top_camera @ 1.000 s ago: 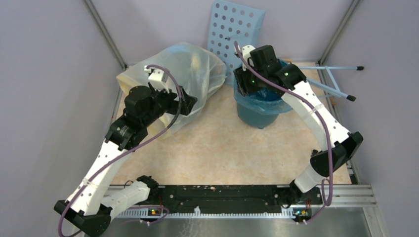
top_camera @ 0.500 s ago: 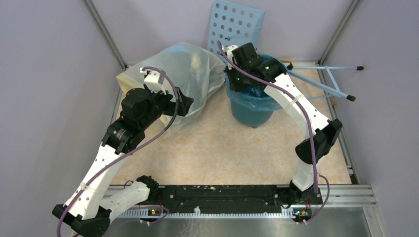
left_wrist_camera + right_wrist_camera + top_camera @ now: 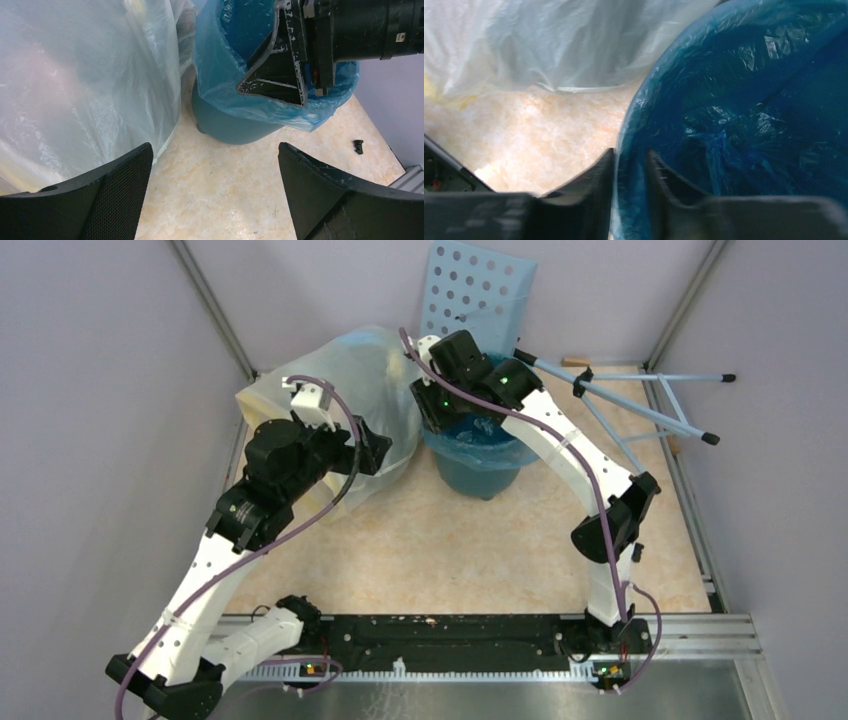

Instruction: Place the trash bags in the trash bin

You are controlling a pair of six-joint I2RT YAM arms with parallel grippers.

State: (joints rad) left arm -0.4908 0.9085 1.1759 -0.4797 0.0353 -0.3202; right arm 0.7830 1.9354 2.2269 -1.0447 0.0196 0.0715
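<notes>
The dark-teal trash bin stands at the back middle of the floor, lined with the light-blue trash bag, whose edge is folded out over the rim. My right gripper is shut on the bin's left rim and the bag over it, one finger inside and one outside. The bag fills the bin's inside. My left gripper is open and empty, high above the floor just left of the bin, apart from it.
A large whitish translucent bag bulges at the back left, against my left gripper and close to the bin. A pale-blue perforated panel leans on the back wall. A blue-legged stand lies at the back right. A small black part lies on the floor.
My right gripper has dragged the bin with its blue bag leftward, toward the whitish bag. The blue stand has stayed in place. My left arm has barely moved.
</notes>
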